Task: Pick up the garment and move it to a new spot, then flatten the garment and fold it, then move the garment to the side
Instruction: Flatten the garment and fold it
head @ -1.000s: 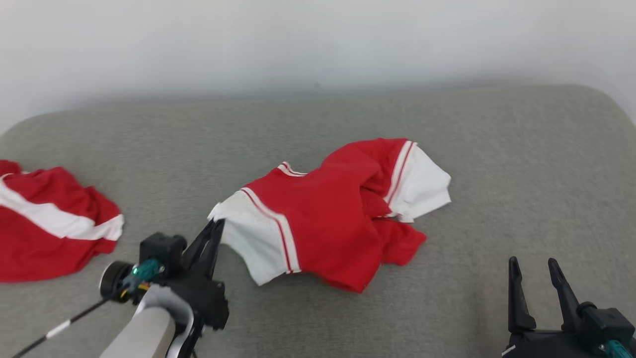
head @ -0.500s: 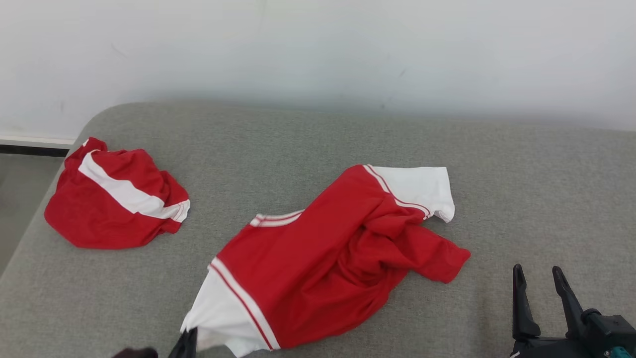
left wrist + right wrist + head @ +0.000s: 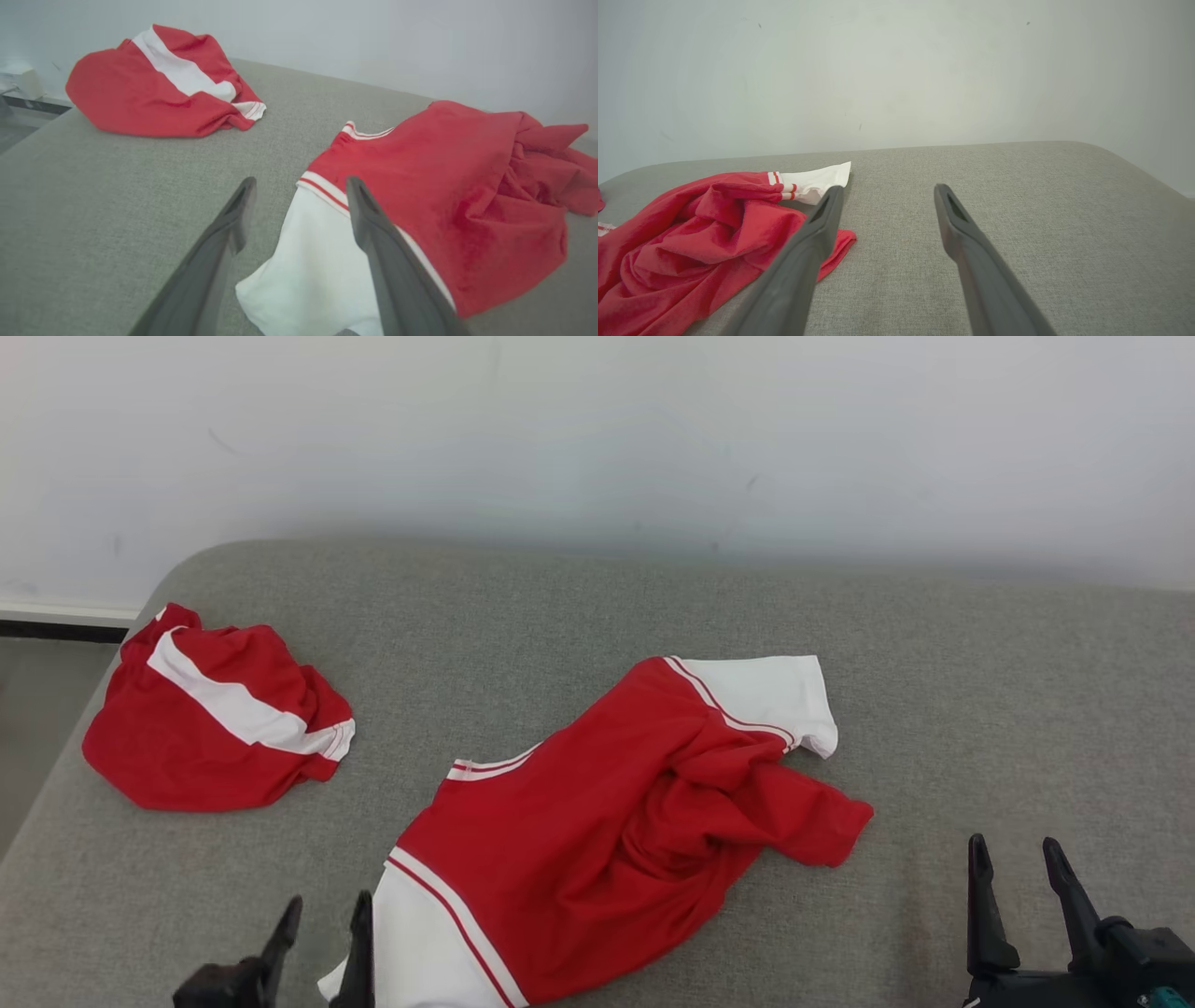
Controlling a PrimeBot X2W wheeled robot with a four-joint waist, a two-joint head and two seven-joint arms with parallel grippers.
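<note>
A red short-sleeved shirt with white sleeves (image 3: 607, 831) lies crumpled near the middle of a grey woven upholstered surface (image 3: 560, 607). In the head view it runs on a slant from the near left to the far right. Each white sleeve meets the red body at thin red and white stripes. One sleeve (image 3: 420, 952) is spread at the near-left end, and the other (image 3: 766, 695) lies flat at the far-right end. A striped white collar edge (image 3: 485, 767) shows along the shirt's left side. The red body is smooth on the left half and bunched into deep folds on the right, where a red flap (image 3: 822, 821) sticks out over the fabric surface.

The left gripper (image 3: 322, 924) sits at the near white sleeve with its two dark fingers spread apart. In the left wrist view the sleeve lies between and under them, and they pinch nothing. Whether a finger touches the cloth cannot be told. The right gripper (image 3: 1018, 877) hovers over bare grey fabric well to the right of the shirt, its fingers also spread, with nothing between them.

A second crumpled red garment with a white band (image 3: 205, 737) lies apart near the surface's far-left corner, below a pale wall (image 3: 597, 429).
</note>
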